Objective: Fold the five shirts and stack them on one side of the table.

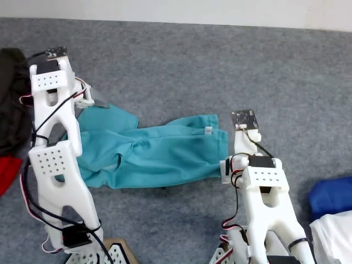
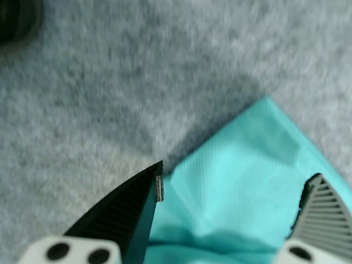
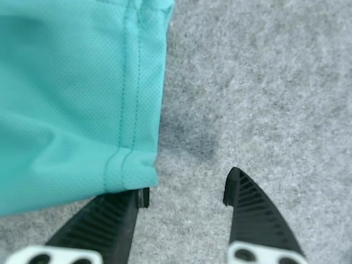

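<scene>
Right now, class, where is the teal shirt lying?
In the high view the teal shirt lies across the middle of the grey table, between the left arm at its left end and the right arm at its right edge.

table (image 1: 181, 60) covered in grey fuzzy felt-like fabric; same nap seen close in both wrist views; pale off-white strip (image 1: 220, 11) along far edge, wall or bare surface, can't tell; tan board corner (image 1: 125, 248) at near edge; light soft and even; shadows faint
</scene>
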Controlling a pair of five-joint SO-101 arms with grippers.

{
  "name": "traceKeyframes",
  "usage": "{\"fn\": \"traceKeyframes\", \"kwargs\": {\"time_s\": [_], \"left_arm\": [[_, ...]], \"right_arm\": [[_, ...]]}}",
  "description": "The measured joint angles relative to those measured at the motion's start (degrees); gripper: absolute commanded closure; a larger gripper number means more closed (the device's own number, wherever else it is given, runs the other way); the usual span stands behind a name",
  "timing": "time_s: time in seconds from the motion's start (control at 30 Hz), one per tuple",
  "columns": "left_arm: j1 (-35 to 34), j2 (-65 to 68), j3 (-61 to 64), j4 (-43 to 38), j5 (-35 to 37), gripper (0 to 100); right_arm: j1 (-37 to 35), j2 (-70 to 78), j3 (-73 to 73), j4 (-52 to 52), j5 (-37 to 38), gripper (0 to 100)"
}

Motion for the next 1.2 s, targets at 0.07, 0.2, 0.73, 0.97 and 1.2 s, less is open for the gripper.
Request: {"fn": "traceKeyframes", "kwargs": {"time_s": [0.07,0.2,0.73,0.97,1.2], "left_arm": [[0.0,2.99,-4.75,0.88,0.0,67],[0.0,8.35,-11.69,2.81,-0.09,91],[2.81,13.98,-26.55,9.05,-0.09,99],[4.04,12.66,-25.58,10.64,-0.09,99],[4.22,-0.09,-8.0,10.64,-0.09,99]], "right_arm": [[0.0,0.0,0.0,0.0,0.0,77.2],[0.0,0.0,0.0,0.0,0.0,77.2],[0.0,0.0,0.26,0.0,-0.09,77.2],[0.0,0.0,0.26,-0.35,-0.09,77.2],[0.0,0.0,0.26,-1.05,-0.09,77.2]]}}
